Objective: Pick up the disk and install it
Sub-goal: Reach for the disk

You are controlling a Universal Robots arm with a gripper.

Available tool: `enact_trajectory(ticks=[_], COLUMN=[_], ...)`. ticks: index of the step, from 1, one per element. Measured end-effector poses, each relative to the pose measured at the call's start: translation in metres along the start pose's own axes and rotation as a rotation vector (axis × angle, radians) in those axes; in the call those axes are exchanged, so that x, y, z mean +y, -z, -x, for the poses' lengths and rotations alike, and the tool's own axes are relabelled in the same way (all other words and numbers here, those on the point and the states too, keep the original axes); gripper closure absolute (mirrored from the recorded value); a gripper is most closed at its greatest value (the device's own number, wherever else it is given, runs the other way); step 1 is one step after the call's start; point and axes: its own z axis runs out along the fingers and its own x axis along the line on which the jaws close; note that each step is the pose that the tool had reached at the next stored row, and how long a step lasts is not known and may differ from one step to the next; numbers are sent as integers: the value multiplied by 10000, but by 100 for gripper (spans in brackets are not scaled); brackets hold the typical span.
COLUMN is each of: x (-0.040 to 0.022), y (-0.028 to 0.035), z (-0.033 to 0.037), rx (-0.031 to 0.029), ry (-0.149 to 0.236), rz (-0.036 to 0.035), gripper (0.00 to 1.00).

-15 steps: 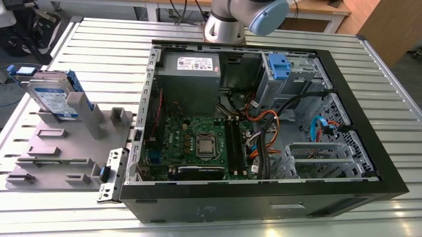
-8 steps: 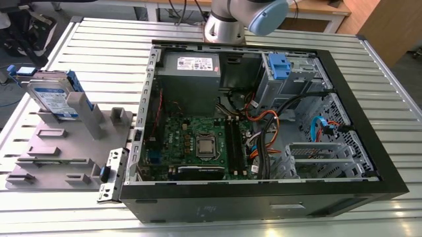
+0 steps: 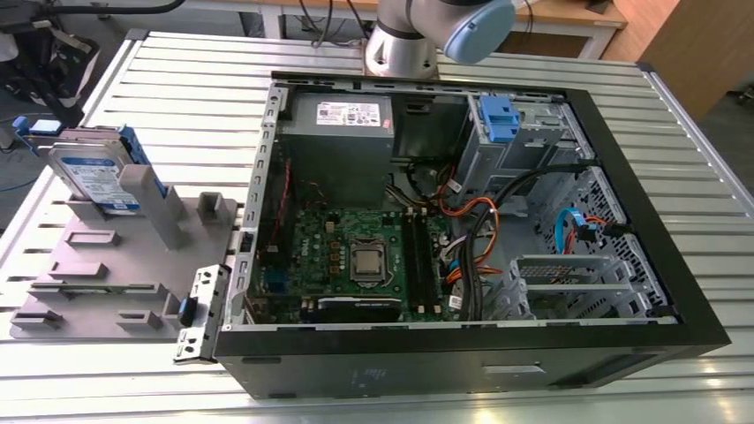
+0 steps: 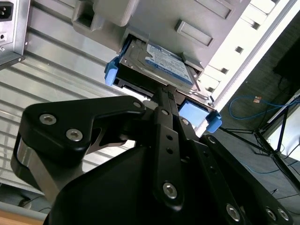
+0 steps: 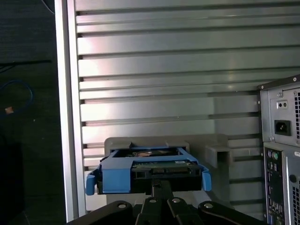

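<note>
1. The disk (image 3: 101, 177) stands on edge in a grey holder (image 3: 118, 265) on the slatted desk (image 3: 177, 71), at 9 o'clock from the open computer case (image 3: 412, 371).
2. In both wrist views the pincer (image 4: 161, 93) (image 5: 158, 185) points at the disk's connector end, fingers drawn together on nothing, seemingly short of it.
3. The disk is likely stiff, dense and shock-sensitive, with slick metal faces. Its blue side rails (image 5: 115, 176) look the safest hold.

disk (image 3: 101, 181) stands in grey holder (image 3: 71, 265) beside open case (image 3: 471, 358).
</note>
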Motion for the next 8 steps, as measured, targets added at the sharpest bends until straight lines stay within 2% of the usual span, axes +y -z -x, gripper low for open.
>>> enact_trajectory(ticks=[8], x=[-4], y=[-49], z=[-43], rx=[14], ry=[0], rz=[-6], gripper=[89])
